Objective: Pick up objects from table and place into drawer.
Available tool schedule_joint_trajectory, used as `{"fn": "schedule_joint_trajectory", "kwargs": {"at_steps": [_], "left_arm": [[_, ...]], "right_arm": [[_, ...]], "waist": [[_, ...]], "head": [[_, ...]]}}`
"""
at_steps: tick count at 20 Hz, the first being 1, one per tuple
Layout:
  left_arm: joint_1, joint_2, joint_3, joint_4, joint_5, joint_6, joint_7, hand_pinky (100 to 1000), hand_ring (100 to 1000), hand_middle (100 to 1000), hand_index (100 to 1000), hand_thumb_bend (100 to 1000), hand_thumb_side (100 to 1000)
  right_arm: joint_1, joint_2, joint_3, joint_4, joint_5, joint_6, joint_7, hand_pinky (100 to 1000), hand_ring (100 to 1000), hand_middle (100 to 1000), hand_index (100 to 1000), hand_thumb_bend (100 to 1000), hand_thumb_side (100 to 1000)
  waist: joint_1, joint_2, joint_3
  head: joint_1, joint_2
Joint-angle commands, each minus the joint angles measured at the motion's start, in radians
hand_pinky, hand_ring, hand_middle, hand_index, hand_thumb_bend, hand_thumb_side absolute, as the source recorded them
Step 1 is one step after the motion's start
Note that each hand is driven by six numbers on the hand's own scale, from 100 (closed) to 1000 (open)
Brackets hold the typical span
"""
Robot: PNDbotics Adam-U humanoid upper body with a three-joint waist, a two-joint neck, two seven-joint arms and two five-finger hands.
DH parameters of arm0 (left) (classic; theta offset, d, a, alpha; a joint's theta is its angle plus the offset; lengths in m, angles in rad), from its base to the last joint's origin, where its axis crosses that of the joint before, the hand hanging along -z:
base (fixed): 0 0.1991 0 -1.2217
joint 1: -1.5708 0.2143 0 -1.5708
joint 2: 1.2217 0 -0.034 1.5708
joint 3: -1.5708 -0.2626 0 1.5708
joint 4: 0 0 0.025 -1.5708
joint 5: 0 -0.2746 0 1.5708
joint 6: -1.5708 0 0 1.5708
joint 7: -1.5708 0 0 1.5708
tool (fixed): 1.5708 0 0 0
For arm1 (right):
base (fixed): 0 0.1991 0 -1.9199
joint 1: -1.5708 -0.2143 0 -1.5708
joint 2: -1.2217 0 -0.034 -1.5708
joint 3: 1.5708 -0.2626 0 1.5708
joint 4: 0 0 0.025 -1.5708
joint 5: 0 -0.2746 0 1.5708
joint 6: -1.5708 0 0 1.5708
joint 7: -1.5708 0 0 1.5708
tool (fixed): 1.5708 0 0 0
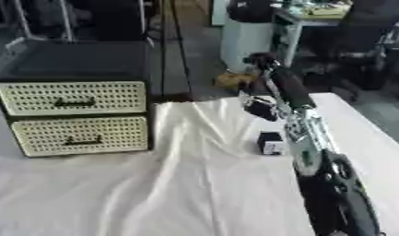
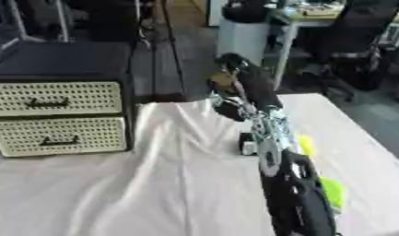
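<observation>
Both drawers (image 1: 73, 117) are closed, and a small dark box (image 1: 270, 142) sits on the desk (image 1: 194, 184), so nothing appears stowed yet. The right robot hand (image 1: 259, 108) reaches past the box; its fingers are spread.

This looks like a robotics lab or workshop — a table (image 1: 194, 193) draped in a wrinkled white cloth serves as a test bench, with a small two-drawer cabinet (image 1: 73, 117) with perforated cream fronts set on it. Behind it runs a grey floor (image 1: 194, 50) — with a black office chair (image 1: 360, 32), a cluttered desk (image 2: 315, 14) and metal framing (image 1: 41, 18) at the far left.
</observation>
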Motion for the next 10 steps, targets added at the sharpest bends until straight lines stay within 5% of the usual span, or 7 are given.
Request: {"fn": "schedule_joint_trajectory", "kwargs": {"at_steps": [1, 10], "left_arm": [[-0.007, 0.016, 0.013, -0.023, -0.003, -0.001, -0.003, 100, 100, 100, 536, 598, 1000], [-0.008, 0.018, 0.007, -0.021, -0.005, -0.007, -0.014, 100, 100, 100, 538, 591, 1000]], "right_arm": [[-0.016, -0.019, -0.007, -0.021, 0.012, 0.003, 0.008, 842, 895, 848, 867, 146, 111], [-0.016, -0.018, -0.007, -0.023, 0.012, 0.0, 0.007, 843, 896, 849, 869, 184, 166]], "waist": [[0.005, -0.008, 0.0], [0.005, -0.008, 0.0]], "head": [[0.003, 0.004], [0.002, 0.003]]}}
